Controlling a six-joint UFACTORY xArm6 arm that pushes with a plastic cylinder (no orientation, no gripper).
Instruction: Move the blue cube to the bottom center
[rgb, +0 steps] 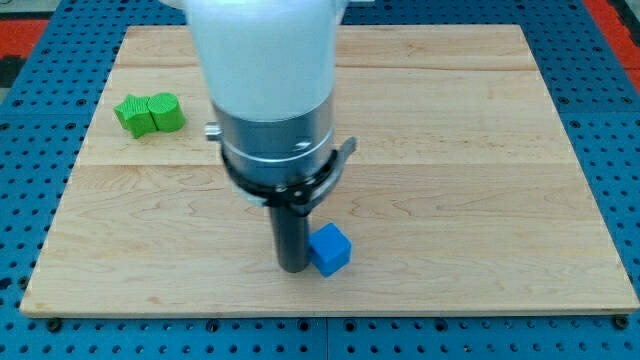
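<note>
A blue cube (330, 250) lies on the wooden board (480, 180) near the view's bottom, about at the centre. My tip (292, 268) stands on the board right against the cube's left side. The arm's white and grey body hangs above it and hides the middle of the board behind it.
Two green blocks (149, 114) lie side by side, touching, at the view's upper left of the board. The board rests on a blue perforated table (620, 150). The board's bottom edge runs just below the cube.
</note>
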